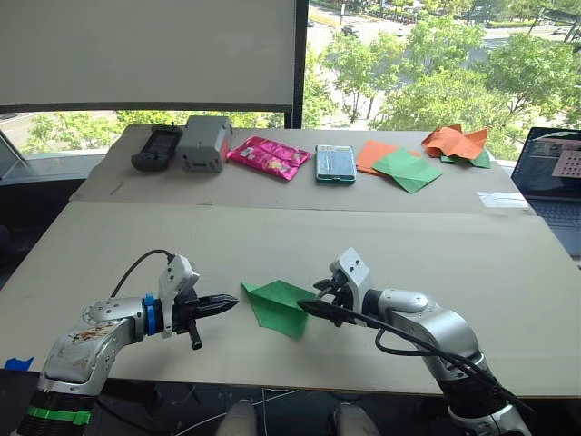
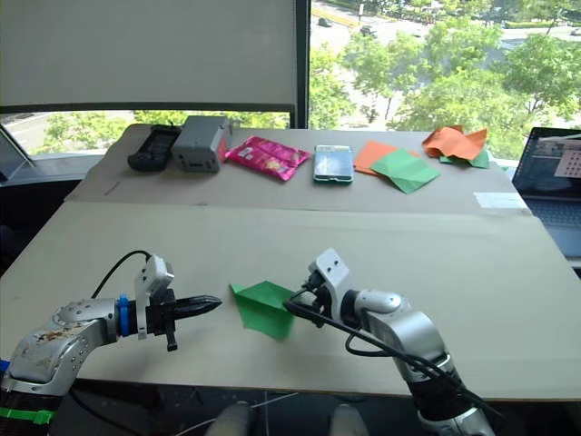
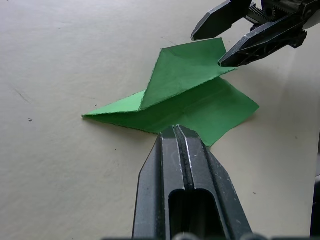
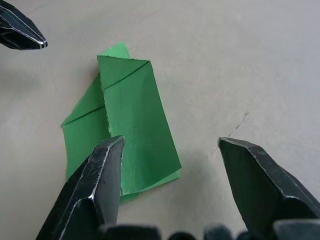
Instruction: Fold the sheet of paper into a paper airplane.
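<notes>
The bright green sheet of paper (image 1: pixel 277 304) lies near the table's front edge, folded into a paper airplane with a pointed nose toward my left. One flap (image 3: pixel 182 70) stands tilted up. My left gripper (image 1: pixel 229 304) is shut and empty, its tip a short way off the nose side of the paper (image 3: pixel 210 107). My right gripper (image 1: pixel 311 298) is open at the paper's opposite end. One of its fingers (image 4: pixel 97 180) hangs over the paper (image 4: pixel 132 125), the other finger (image 4: pixel 260 180) over bare table. In the left wrist view a right fingertip (image 3: pixel 227 59) meets the raised flap's corner.
Along the back of the table sit a black device (image 1: pixel 157 148), a grey box (image 1: pixel 201 143), a pink packet (image 1: pixel 268 157), a teal case (image 1: pixel 335 163), flat orange and darker green squares (image 1: pixel 406 169) and crumpled orange paper (image 1: pixel 454 142). A laptop (image 1: pixel 554 182) stands at the right.
</notes>
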You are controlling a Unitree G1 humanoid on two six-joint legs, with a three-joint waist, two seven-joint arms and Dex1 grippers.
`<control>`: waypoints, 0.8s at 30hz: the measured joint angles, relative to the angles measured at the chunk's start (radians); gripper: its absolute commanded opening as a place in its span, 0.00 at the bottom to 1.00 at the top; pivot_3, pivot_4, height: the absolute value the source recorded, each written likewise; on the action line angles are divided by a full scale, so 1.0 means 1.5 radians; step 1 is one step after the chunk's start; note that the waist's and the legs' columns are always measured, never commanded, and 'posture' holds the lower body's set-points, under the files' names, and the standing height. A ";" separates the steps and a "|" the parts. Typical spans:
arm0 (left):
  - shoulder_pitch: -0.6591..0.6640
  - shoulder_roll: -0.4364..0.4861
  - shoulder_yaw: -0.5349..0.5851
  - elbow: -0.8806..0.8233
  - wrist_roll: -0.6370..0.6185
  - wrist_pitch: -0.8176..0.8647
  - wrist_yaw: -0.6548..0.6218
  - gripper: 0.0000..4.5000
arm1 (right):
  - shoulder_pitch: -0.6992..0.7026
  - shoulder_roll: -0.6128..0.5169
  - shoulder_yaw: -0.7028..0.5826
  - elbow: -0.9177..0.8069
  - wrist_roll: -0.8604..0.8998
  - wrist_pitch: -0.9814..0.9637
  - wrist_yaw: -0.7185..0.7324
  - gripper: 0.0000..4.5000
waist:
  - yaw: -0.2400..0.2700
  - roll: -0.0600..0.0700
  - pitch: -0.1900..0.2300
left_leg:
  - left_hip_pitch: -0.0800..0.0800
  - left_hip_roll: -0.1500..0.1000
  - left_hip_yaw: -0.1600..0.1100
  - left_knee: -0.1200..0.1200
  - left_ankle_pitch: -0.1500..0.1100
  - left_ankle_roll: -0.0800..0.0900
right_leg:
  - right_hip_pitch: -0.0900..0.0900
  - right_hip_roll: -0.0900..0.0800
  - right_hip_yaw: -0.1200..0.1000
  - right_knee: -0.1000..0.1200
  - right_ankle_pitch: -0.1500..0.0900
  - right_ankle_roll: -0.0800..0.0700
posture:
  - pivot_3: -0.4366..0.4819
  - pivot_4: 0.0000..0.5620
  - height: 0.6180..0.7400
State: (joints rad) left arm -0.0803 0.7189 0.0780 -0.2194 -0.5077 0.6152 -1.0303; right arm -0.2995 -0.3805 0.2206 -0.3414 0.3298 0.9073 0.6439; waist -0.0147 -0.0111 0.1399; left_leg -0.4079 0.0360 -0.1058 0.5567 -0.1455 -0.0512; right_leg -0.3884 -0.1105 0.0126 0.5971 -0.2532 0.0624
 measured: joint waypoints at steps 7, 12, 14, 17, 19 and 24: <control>0.000 0.000 0.000 0.000 0.000 0.000 0.001 0.00 | 0.005 -0.005 0.001 0.000 0.008 0.011 0.003 0.01 | 0.001 0.000 0.000 | 0.000 0.000 0.000 0.000 0.000 0.000 | 0.000 0.000 0.000 -0.001 0.000 0.000 | 0.48 0.27 0.84; 0.000 0.000 0.000 0.002 0.000 0.000 0.002 0.00 | 0.006 -0.004 0.000 -0.005 0.027 0.011 0.003 0.01 | 0.000 0.000 0.000 | 0.000 0.000 0.000 0.000 0.000 0.000 | 0.000 0.000 0.000 0.000 0.000 0.000 | 0.48 0.27 0.84; -0.004 0.000 -0.001 0.008 0.000 0.000 0.004 0.00 | 0.007 -0.005 0.000 -0.017 0.031 0.010 0.003 0.01 | 0.000 0.000 0.000 | 0.000 0.000 0.000 0.000 0.000 0.000 | 0.000 0.000 0.000 0.000 0.000 0.000 | 0.48 0.27 0.84; -0.024 -0.006 0.000 0.024 -0.003 0.001 0.015 0.00 | 0.009 -0.009 0.000 -0.035 0.027 -0.022 -0.001 0.01 | 0.002 0.000 0.000 | 0.000 0.000 0.000 0.000 0.000 0.000 | 0.000 0.000 0.000 0.000 0.000 0.000 | 0.48 0.27 0.84; -0.048 -0.014 0.006 0.028 -0.010 0.006 0.026 0.00 | 0.009 -0.014 0.000 -0.063 -0.003 -0.090 -0.014 0.01 | 0.002 0.000 0.000 | -0.001 0.000 0.000 0.000 0.000 0.000 | 0.000 0.000 0.000 0.000 0.000 0.000 | 0.48 0.27 0.84; -0.079 -0.027 0.033 0.030 -0.045 0.032 0.044 0.00 | 0.009 -0.110 0.063 -0.114 -0.227 -0.364 -0.069 0.01 | 0.000 -0.001 0.000 | 0.001 -0.001 0.000 0.001 0.000 0.000 | 0.001 0.000 0.000 -0.001 0.000 0.000 | 0.48 0.27 0.84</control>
State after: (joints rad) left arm -0.1991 0.6778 0.1273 -0.1750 -0.5747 0.6633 -0.9636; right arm -0.2860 -0.5452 0.3153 -0.5123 -0.0104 0.3614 0.5409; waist -0.0140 -0.0121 0.1392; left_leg -0.4069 0.0349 -0.1057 0.5575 -0.1456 -0.0513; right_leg -0.3873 -0.1111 0.0125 0.5961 -0.2532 0.0627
